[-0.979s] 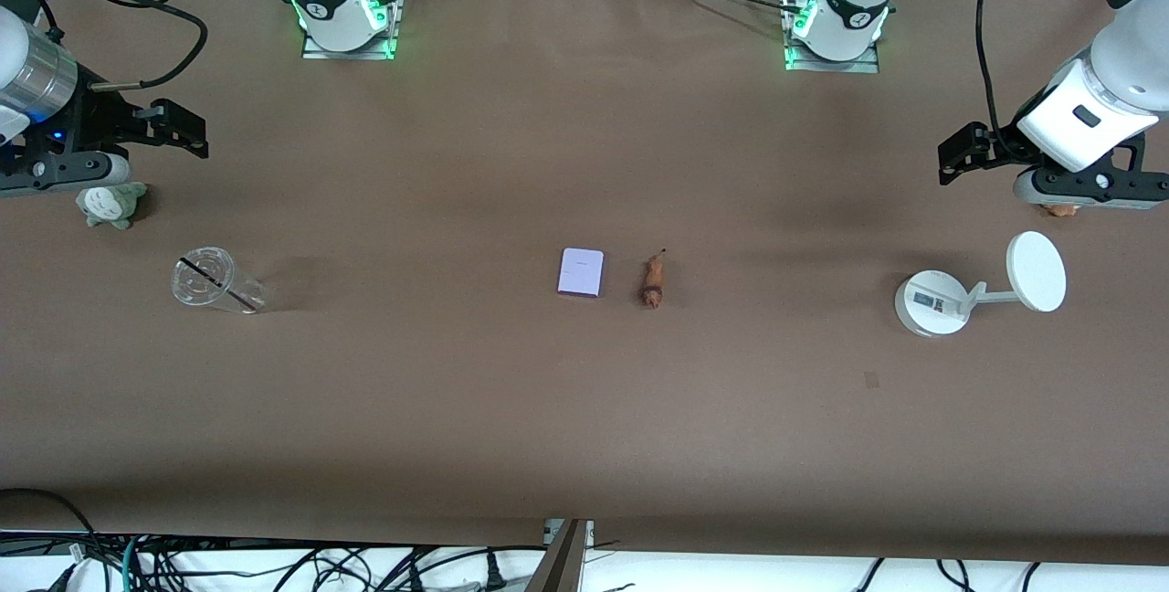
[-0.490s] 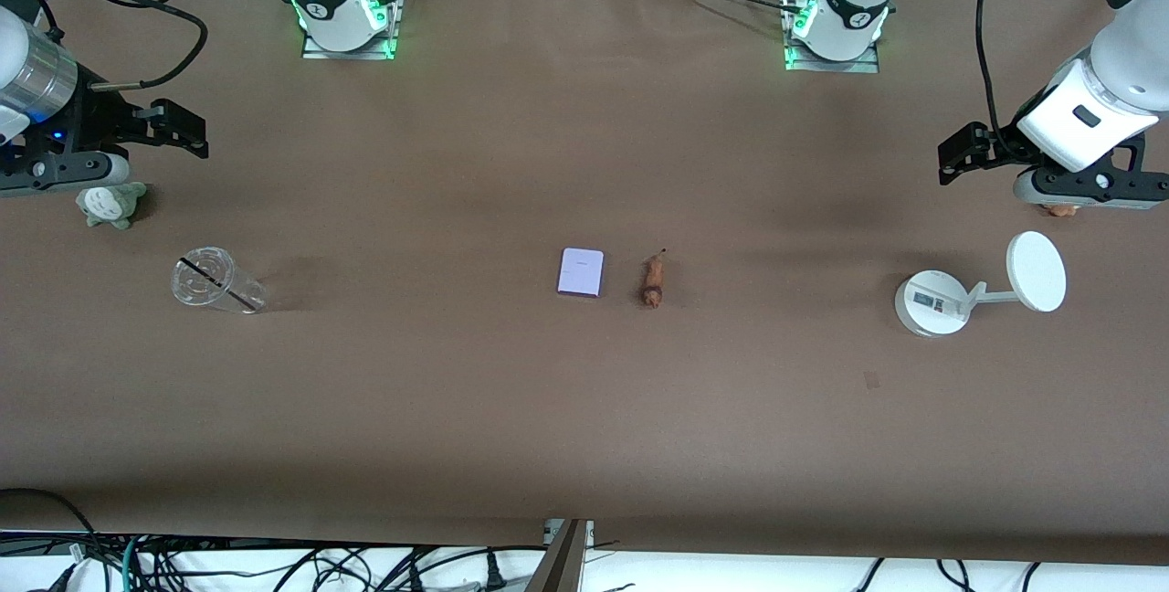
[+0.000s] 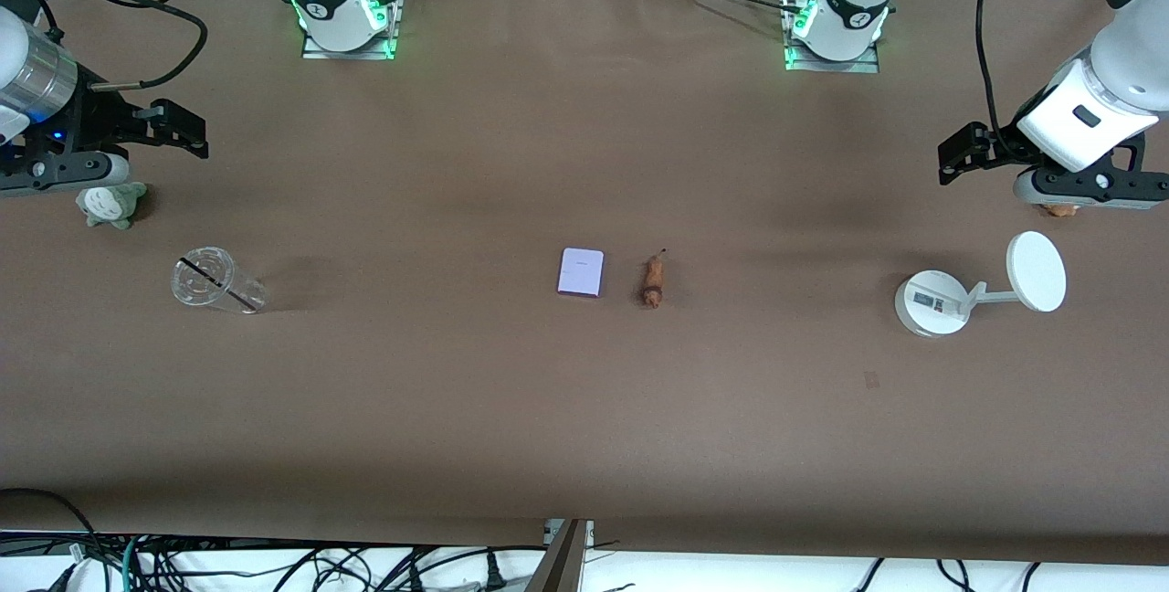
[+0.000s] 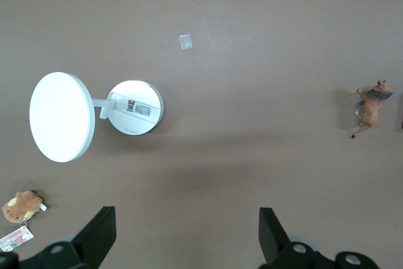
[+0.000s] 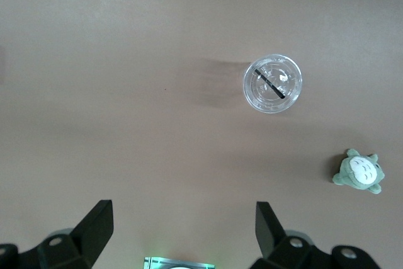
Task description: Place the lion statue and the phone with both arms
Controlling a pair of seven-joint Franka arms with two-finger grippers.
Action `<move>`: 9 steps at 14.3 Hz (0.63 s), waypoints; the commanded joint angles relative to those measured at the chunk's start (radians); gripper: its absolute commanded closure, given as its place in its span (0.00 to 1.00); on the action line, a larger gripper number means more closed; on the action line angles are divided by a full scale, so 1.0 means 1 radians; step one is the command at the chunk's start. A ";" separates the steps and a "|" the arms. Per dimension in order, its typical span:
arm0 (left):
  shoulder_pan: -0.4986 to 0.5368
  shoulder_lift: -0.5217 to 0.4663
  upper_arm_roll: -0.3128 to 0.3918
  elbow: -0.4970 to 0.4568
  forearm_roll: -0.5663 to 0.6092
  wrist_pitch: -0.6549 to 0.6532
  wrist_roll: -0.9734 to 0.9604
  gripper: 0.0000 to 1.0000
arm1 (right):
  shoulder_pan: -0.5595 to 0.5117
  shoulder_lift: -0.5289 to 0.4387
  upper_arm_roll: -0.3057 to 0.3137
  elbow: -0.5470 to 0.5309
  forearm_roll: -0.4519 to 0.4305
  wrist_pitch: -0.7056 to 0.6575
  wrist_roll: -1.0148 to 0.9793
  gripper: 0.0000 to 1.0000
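Brown covering is spread over the whole tabletop (image 3: 511, 409), and the things on it are set out in a loose row. At the right arm's end the right claw (image 3: 187, 131) is held above the tabletop, empty, and its fingers (image 5: 94, 225) are seen spread wide apart in the right wrist view. Just beside it on the tabletop a grey-green plush toy (image 3: 110, 205) is found, also seen in the right wrist view (image 5: 357, 172). A clear plastic cup with a dark straw (image 3: 215, 281) lies nearer to the front camera than the plush toy; whether it is on its side or upright cannot be settled from the front view, though its round lid is seen from above in the right wrist view (image 5: 272, 84).

At the middle of the tabletop the phone (image 3: 581, 272) is laid flat, pale lavender. Just beside it, toward the left arm's end and not touching it, the lion statue (image 3: 653, 280) is placed; it is seen in the left wrist view (image 4: 370, 106) as well.

Well apart from these, toward the left arm's end, a white round-based stand with a disc (image 3: 932, 301) is placed, shown in the left wrist view (image 4: 133, 108). The left claw (image 3: 954, 153) is held over the tabletop, empty, with its fingers (image 4: 101, 234) parted wide. A small orange-brown teddy-like toy (image 4: 22, 205) lies near the stand.
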 commanded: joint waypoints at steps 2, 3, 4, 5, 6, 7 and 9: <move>0.000 0.004 -0.001 0.022 -0.020 -0.022 0.007 0.00 | -0.012 0.011 0.007 0.026 0.013 -0.005 -0.017 0.00; 0.000 0.004 -0.001 0.022 -0.020 -0.022 0.007 0.00 | -0.012 0.011 0.007 0.026 0.013 -0.005 -0.019 0.00; 0.000 0.004 -0.001 0.022 -0.018 -0.022 0.007 0.00 | -0.012 0.011 0.007 0.026 0.013 -0.005 -0.019 0.00; 0.000 0.004 -0.001 0.022 -0.020 -0.022 0.007 0.00 | -0.012 0.011 0.007 0.026 0.010 -0.005 -0.017 0.00; 0.000 0.004 -0.001 0.022 -0.020 -0.022 0.007 0.00 | -0.012 0.011 0.007 0.026 0.010 -0.005 -0.019 0.00; 0.000 0.004 -0.001 0.022 -0.020 -0.022 0.007 0.00 | -0.012 0.011 0.007 0.026 0.008 -0.005 -0.019 0.00; 0.000 0.004 -0.001 0.021 -0.020 -0.022 0.007 0.00 | -0.012 0.011 0.007 0.026 0.010 -0.005 -0.010 0.00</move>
